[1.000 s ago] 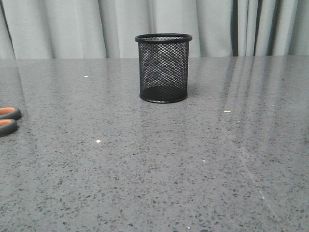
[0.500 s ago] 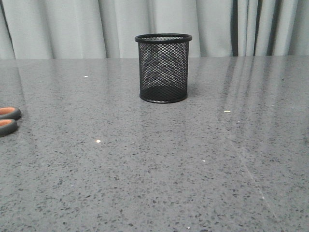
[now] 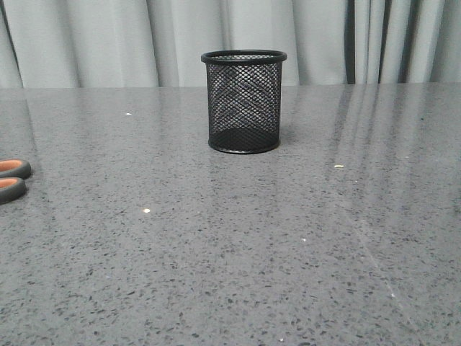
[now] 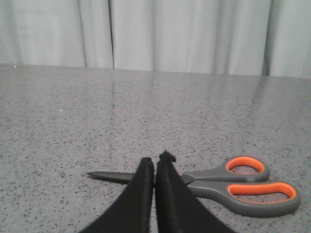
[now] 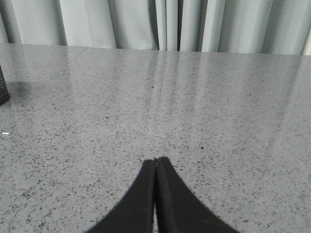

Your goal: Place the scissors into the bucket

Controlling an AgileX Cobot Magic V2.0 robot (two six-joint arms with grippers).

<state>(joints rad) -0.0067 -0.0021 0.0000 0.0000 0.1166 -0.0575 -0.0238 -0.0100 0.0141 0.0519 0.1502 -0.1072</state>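
Note:
The bucket (image 3: 243, 101), a black wire-mesh cup, stands upright in the middle of the table toward the back. The scissors (image 3: 11, 179) lie flat at the far left edge of the front view, where only the orange-lined handle loops show. In the left wrist view the whole scissors (image 4: 228, 182) lie flat and closed just beyond my left gripper (image 4: 155, 162). That gripper is shut and empty, its tips in front of the blades near the pivot. My right gripper (image 5: 156, 160) is shut and empty over bare table. Neither gripper shows in the front view.
The grey speckled table (image 3: 288, 238) runs back to pale curtains (image 3: 108, 43). A sliver of the bucket's side (image 5: 2, 90) shows at the edge of the right wrist view. A few small light specks lie on the table.

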